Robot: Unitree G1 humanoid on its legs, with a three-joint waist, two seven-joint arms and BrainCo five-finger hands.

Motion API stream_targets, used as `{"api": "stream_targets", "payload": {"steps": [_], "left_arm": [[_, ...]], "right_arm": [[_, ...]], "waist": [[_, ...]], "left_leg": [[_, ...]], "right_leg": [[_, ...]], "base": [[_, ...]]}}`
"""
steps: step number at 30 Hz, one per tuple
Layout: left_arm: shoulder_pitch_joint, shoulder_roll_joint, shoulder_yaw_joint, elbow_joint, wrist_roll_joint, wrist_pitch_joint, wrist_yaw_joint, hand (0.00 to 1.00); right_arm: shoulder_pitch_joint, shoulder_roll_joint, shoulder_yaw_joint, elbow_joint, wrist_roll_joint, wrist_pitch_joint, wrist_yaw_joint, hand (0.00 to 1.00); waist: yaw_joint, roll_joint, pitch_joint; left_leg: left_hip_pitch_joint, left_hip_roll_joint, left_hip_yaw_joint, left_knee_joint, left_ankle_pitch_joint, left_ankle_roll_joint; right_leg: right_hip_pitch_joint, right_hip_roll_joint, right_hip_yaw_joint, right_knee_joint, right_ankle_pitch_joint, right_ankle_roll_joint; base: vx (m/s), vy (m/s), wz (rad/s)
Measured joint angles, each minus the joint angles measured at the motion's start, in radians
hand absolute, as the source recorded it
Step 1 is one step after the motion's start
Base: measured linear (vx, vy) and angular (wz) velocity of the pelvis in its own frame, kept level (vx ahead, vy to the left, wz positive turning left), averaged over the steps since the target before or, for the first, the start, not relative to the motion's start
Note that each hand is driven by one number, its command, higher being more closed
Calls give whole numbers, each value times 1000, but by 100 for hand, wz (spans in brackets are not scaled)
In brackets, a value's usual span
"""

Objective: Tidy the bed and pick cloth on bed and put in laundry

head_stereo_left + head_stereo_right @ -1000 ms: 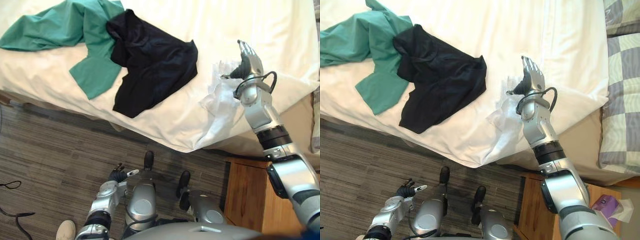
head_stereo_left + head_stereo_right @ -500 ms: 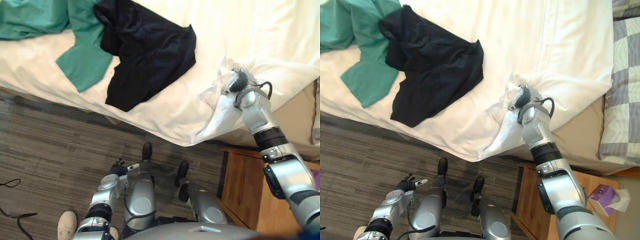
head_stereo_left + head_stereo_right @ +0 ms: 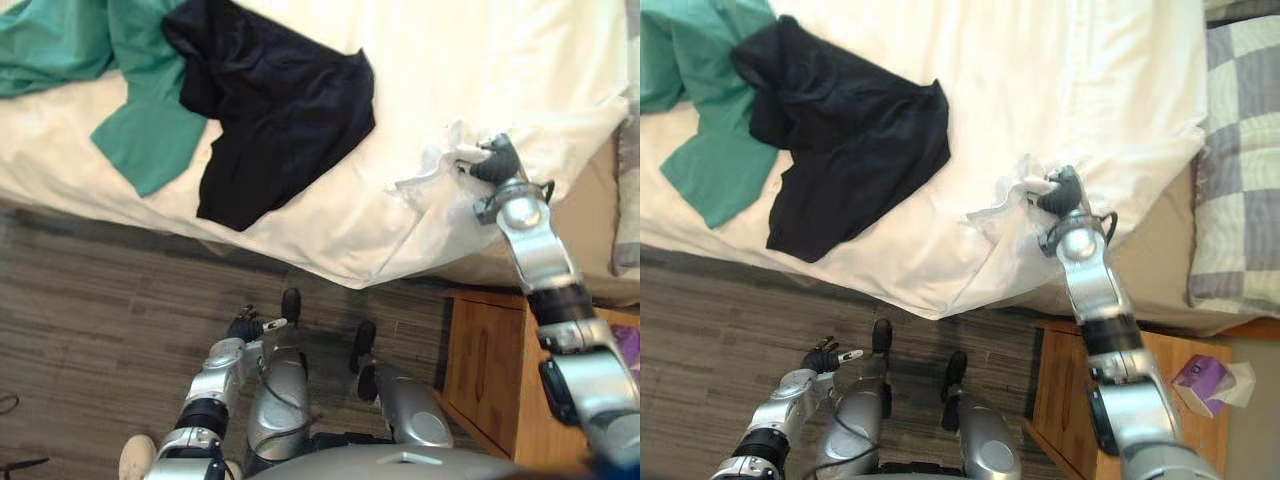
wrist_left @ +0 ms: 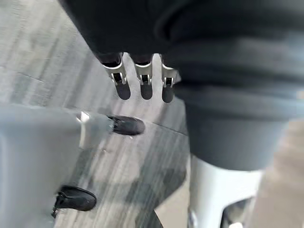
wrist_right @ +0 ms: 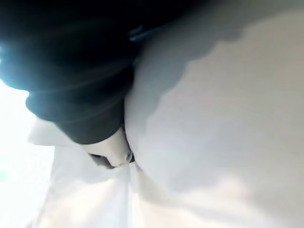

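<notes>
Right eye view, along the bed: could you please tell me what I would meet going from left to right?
green garment → black garment → right hand, curled on a bunch of the white sheet → checked pillow

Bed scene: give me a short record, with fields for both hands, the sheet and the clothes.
right hand: curled round a bunched fold of the white sheet
left hand: low over the floor, fingers straight, holding nothing
black garment: spread on the sheet, overlapping the green garment
green garment: on the sheet, to the robot's left of the black one
laundry step: not yet done
</notes>
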Motion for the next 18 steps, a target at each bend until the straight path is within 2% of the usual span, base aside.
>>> {"api": "stream_targets", "payload": {"steps": [1, 2, 4, 5, 9, 10, 15, 18], "left_arm": [[4, -3, 0, 0, 0, 0, 4, 0], [21, -9, 0, 0, 1, 1, 4, 0], [59, -10, 0, 1, 2, 1, 3, 0], [95, -19, 0, 2, 3, 1, 3, 0], [179, -46, -3, 7, 30, -1, 0, 0], [201, -51, -10, 10, 42, -9, -11, 0], [242, -53, -4, 52, 46, -32, -54, 0], [253, -53, -2, 57, 66, -38, -77, 0]], "right_arm": [[35, 8, -19, -28, 12, -7, -13, 100], [121, 33, -68, -80, 27, -25, -37, 100], [225, 71, -119, -107, 39, -35, -49, 100], [311, 97, -151, -112, 38, -46, -49, 100], [446, 149, -198, -112, 36, -96, -33, 100], [468, 154, -210, -100, 34, -113, -20, 0], [485, 189, -286, 17, 31, -115, 25, 0], [486, 190, -321, 103, 39, -111, 19, 0]], "waist": [[-1, -2, -1], [-24, -6, -9], [-53, -8, -23], [-71, -8, -59], [-85, 8, -135], [-88, 20, -173], [-85, 53, -218], [-85, 73, -234]], "left_leg": [[7, -2, 10, 0, -3, -2], [19, -8, 26, -4, -10, 7], [45, -11, 33, -4, -15, 3], [56, -12, 39, -4, -21, 1], [121, -15, 61, 0, -38, 1], [136, -18, 60, -1, -46, -1], [185, -28, 63, -5, -62, 0], [200, -36, 75, -5, -66, 5]], "right_leg": [[1, -2, 11, 0, -5, 0], [7, -8, 29, 0, -19, 5], [29, -11, 34, 0, -29, 10], [36, -13, 36, 0, -34, 14], [90, -15, 62, -2, -44, 27], [107, -18, 62, -2, -50, 37], [161, -25, 64, -16, -55, 43], [174, -35, 78, -25, -58, 47]], "base": [[17, 18, -44], [12, 7, -30], [51, 8, -19], [89, 6, -14], [130, 5, -19], [93, 5, 4], [48, 13, -1], [-6, 39, -11]]}}
